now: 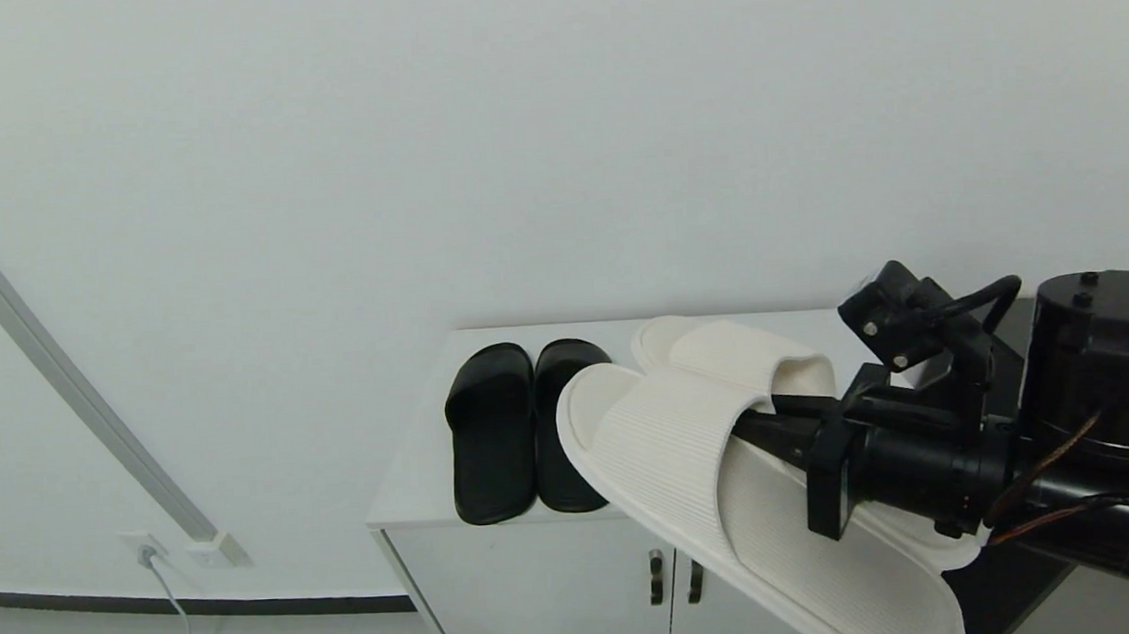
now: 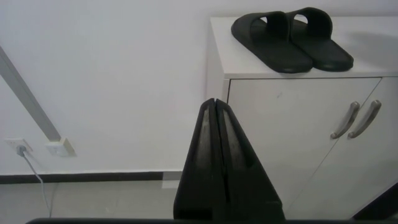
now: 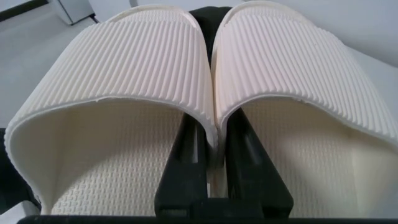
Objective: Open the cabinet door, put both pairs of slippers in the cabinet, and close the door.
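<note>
Slippers (image 1: 668,447) cover right pincer (image 3: 214,155) tips, heel cropped

I see left gripper (image 2: 214,106) pinched closed, empty | right gripper (image 3: 216,155) clamps white slippers (image 1: 668,447), one finger inside each

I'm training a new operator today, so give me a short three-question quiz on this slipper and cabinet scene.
1. Fill in: the black slippers lie on ___ of the cabinet.
2. True or false: the cabinet doors are open.
3. Which pair does the right pincer hold? A) black slippers B) white slippers C) neither

Key: 1 top; 2 false; 3 B.
</note>
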{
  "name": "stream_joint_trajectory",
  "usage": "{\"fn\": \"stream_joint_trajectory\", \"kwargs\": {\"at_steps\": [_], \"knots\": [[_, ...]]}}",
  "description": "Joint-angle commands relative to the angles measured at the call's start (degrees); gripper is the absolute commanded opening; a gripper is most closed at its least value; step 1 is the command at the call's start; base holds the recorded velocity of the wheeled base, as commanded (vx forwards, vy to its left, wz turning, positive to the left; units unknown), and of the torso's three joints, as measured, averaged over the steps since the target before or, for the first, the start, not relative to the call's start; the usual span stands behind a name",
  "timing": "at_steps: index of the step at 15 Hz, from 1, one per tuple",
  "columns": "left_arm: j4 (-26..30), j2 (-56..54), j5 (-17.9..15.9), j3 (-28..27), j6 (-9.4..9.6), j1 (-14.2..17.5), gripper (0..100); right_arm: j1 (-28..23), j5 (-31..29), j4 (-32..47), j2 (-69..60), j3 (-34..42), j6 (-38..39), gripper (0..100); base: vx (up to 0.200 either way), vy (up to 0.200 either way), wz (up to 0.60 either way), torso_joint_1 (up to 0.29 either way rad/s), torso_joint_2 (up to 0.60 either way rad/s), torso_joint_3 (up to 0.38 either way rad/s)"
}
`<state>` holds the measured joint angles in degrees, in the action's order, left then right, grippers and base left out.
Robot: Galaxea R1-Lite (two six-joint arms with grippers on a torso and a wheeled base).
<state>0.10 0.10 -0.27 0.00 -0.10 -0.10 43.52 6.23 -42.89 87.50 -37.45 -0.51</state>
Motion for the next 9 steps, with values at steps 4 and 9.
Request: {"fn": "stream_joint_trajectory", "kwargs": {"at_steps": [4, 9], "knots": [[0.0, 0.1, 0.0, 0.0, 0.01, 0.0, 0, 0.2, -0.1, -0.1, 0.9, 0.6, 0.2, 0, -0.05, 0.0, 0.0, -0.001, 0.0, 0.001], [0.0, 0.1, 0.0, 0.0, -0.08, 0.0, 0, 0.4, -0.3, 0.2, 0.9, 1.8, -2.1, 0, -0.2, 0.0, 0.0, 0.003, 0.0, 0.004]]}}
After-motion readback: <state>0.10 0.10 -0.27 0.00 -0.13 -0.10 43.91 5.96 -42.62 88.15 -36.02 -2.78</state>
